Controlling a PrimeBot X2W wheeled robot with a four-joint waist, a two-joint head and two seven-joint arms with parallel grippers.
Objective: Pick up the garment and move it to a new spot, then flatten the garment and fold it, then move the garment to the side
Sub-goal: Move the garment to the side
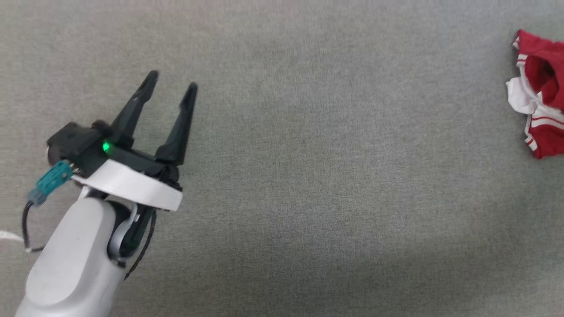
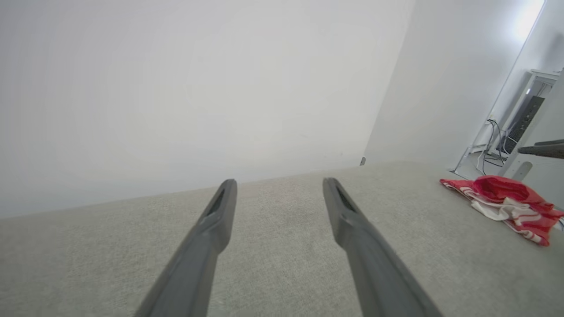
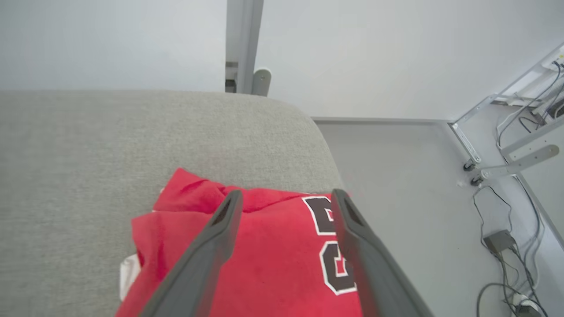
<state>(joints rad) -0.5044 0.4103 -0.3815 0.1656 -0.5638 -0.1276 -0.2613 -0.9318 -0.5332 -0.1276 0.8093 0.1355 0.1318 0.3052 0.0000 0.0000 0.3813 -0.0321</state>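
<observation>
The garment (image 1: 544, 101) is a crumpled red and white heap at the far right edge of the head view, resting on the grey fabric surface (image 1: 308, 176). My left gripper (image 1: 172, 80) is open at the left, far from the heap, with nothing between its fingers. In the left wrist view the garment (image 2: 506, 202) lies off to the right of my open left gripper (image 2: 278, 182). My right gripper (image 3: 287, 193) is open just above the garment (image 3: 273, 255), whose red cloth and black white-edged lettering show between and beside its fingers. Nothing is gripped.
The grey surface ends in a rounded corner (image 3: 324, 145) close beyond the garment, with grey floor (image 3: 396, 176) below it. Cables and a power brick (image 3: 498, 240) lie on the floor by metal frame legs (image 3: 511, 160). A white wall stands behind.
</observation>
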